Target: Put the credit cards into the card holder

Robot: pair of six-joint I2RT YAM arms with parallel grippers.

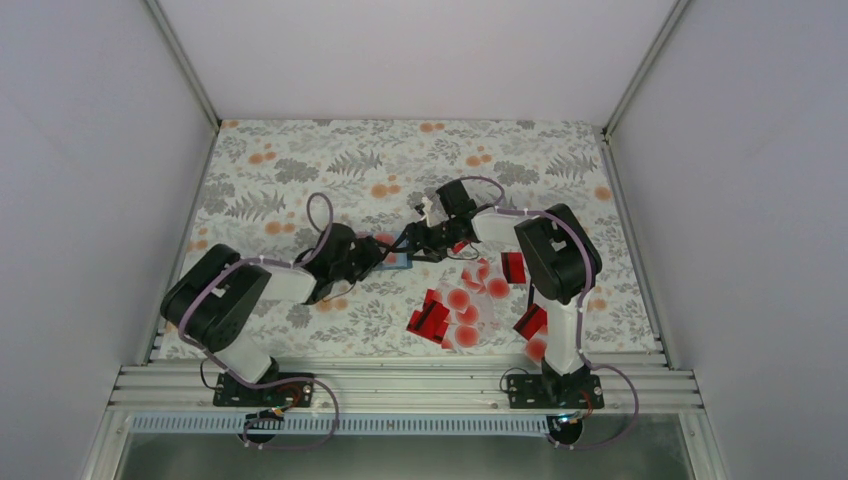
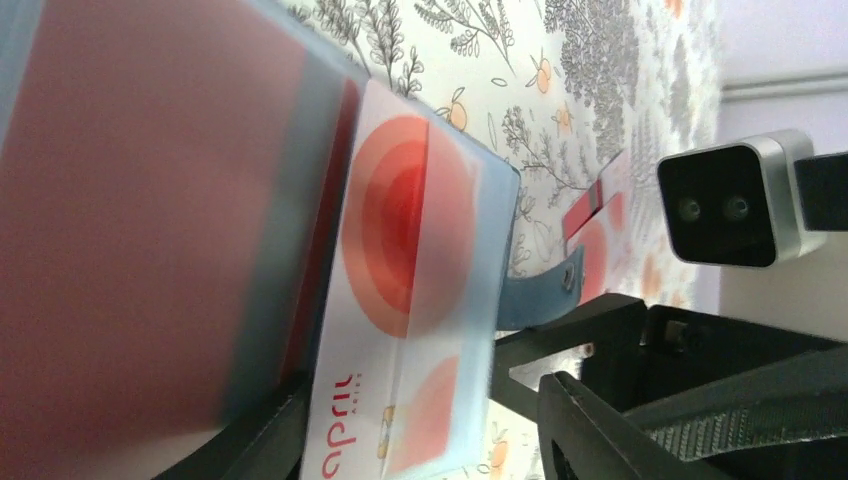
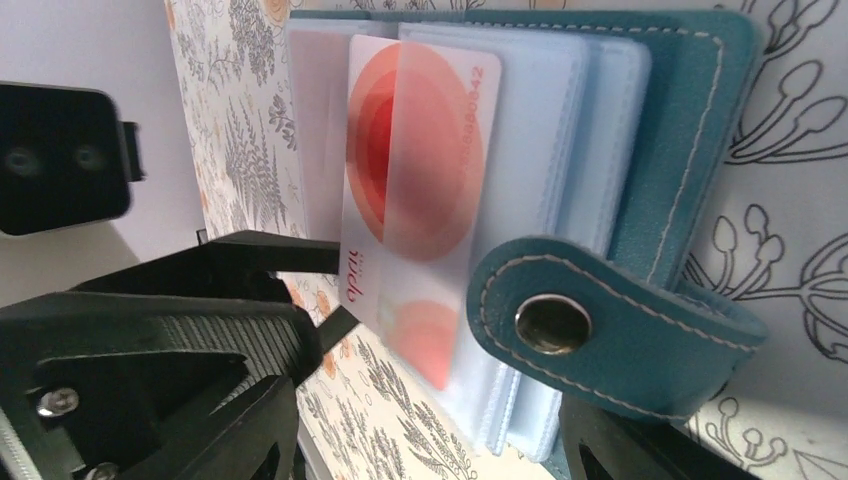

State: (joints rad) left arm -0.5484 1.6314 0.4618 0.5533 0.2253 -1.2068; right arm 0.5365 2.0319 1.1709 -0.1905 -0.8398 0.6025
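Flanking an edge of the card holder [image 3: 680, 120], right claw [image 3: 430, 440] gapes wide; left claw [image 2: 420, 430], about half open.

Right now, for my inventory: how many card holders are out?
1. The card holder sits open mid-table, a red-dot credit card partly in a sleeve. Others may be hidden.

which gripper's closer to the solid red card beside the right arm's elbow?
Right. The right gripper is at the card holder, left of the red card; the left gripper is slightly farther left, also at the holder.
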